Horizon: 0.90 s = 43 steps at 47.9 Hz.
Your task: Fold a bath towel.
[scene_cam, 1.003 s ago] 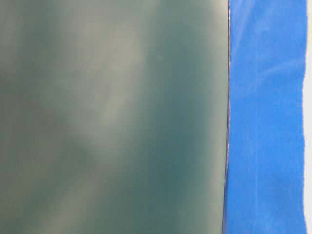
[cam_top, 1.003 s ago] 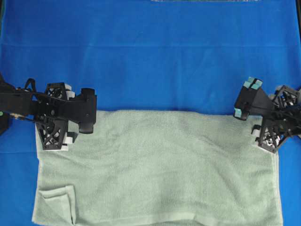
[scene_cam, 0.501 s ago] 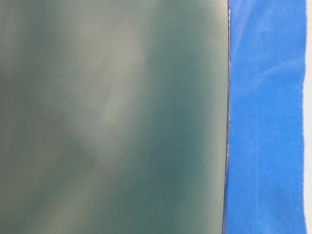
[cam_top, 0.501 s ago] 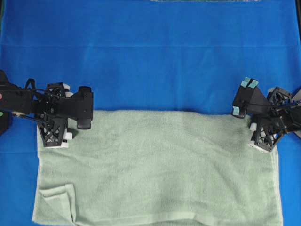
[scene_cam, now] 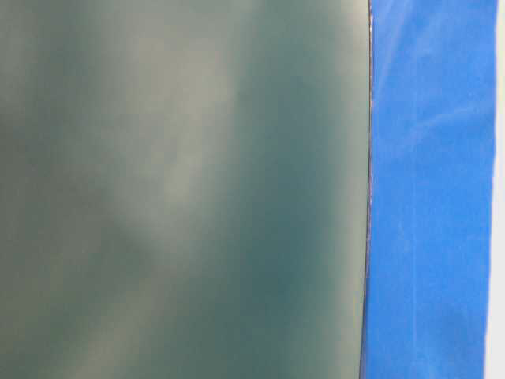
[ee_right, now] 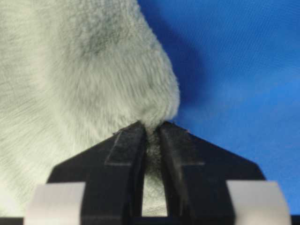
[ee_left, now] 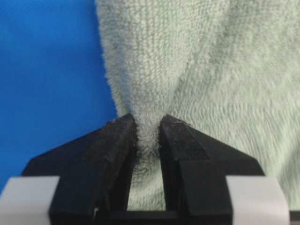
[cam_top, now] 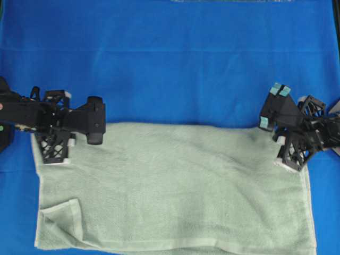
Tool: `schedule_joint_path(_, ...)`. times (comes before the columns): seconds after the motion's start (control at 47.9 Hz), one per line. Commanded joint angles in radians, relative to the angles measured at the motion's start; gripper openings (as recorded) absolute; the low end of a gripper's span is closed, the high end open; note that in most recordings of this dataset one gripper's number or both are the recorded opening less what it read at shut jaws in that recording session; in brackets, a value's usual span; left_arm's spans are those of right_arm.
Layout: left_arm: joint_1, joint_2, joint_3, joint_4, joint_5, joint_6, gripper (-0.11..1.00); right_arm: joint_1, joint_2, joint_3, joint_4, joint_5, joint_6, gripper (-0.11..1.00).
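Note:
The pale green bath towel [cam_top: 175, 186] lies flat on the blue cloth, wider than deep, in the near half of the overhead view. Its near-left corner [cam_top: 61, 220] is turned over on itself. My left gripper [cam_top: 58, 139] is at the far-left corner. In the left wrist view this gripper [ee_left: 147, 126] is shut on a pinched ridge of the towel [ee_left: 187, 70]. My right gripper [cam_top: 287, 143] is at the far-right corner. The right wrist view shows it [ee_right: 152, 126] shut on a bunched tip of the towel [ee_right: 84, 70].
The blue cloth [cam_top: 170, 64] covers the table beyond and beside the towel. In the table-level view a blurred grey-green surface [scene_cam: 181, 189] fills most of the frame, with a strip of blue cloth [scene_cam: 426, 197] at its right.
Both grippers have closed on the towel's far corners. The left one has moved left, drawing its corner outward. The right one has shifted slightly.

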Motion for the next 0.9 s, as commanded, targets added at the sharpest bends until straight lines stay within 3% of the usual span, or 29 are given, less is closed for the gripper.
schedule_joint_path(0.0,-0.021,-0.075,-0.072,0.003,0.127,0.0,0.14,0.037,-0.08,-0.089,-0.005,0.107,0.0,0.11)
schedule_joint_path(0.188,-0.11,-0.216,-0.25,0.003,0.318,-0.017,0.14,0.121,-0.195,-0.23,-0.018,0.301,0.002,0.11)
schedule_joint_path(0.376,-0.19,-0.288,-0.399,0.003,0.472,-0.106,0.14,0.19,-0.245,-0.351,-0.078,0.405,0.002,0.11)
schedule_joint_path(0.501,-0.227,-0.295,-0.476,0.003,0.546,-0.221,0.14,0.224,-0.258,-0.399,-0.163,0.426,0.008,0.11)
schedule_joint_path(0.627,-0.296,-0.287,-0.509,0.003,0.537,-0.341,0.14,0.209,-0.247,-0.399,-0.264,0.448,0.014,0.11)
schedule_joint_path(0.773,-0.402,-0.256,-0.529,0.006,0.42,-0.451,0.13,0.106,-0.21,-0.41,-0.419,0.502,0.02,0.11)
schedule_joint_path(0.877,-0.459,-0.222,-0.554,0.008,0.308,-0.517,0.13,-0.018,-0.189,-0.419,-0.509,0.492,0.008,0.11)
